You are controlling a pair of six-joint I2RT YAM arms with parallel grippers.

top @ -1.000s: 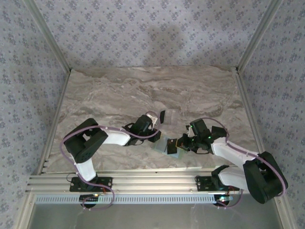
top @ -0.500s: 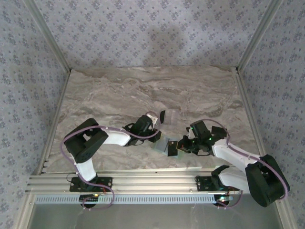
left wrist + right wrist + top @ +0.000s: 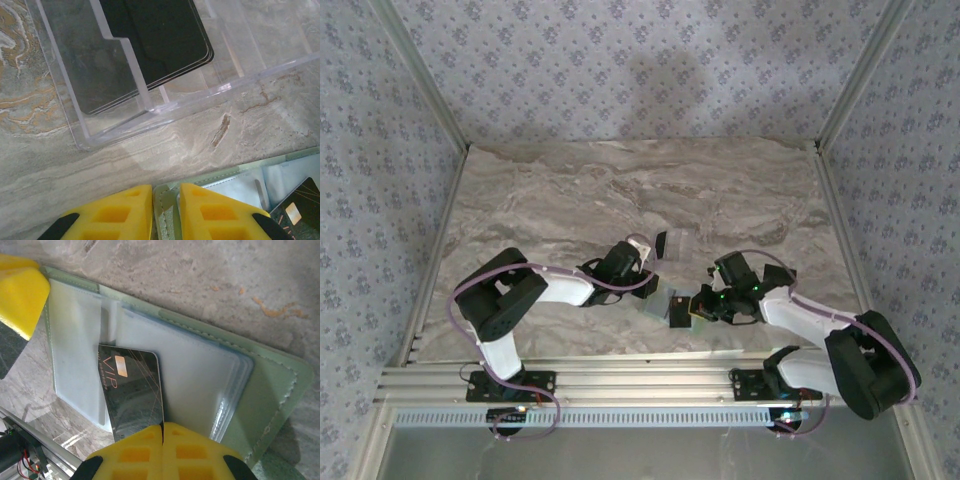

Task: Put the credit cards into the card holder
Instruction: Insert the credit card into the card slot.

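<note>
**Card at the sleeve, grip on the holder thin**

The right hand (image 3: 162, 440) is closed on the near end of a black card (image 3: 132, 390). The card's far end lies over the clear sleeves of the open holder (image 3: 270, 390), apparently not yet under a pocket lip. The left hand (image 3: 165, 210), narrow, pinches the holder's left edge on the counter (image 3: 100, 160). Beyond it a clear tray (image 3: 150, 107) holds more cards (image 3: 160, 35). Likely trouble: the card rides over the lip, or the push drags the soft holder out of the pinch.

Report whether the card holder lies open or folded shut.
Open: the card holder lies spread, clear pockets exposed, the black card over them.
</note>
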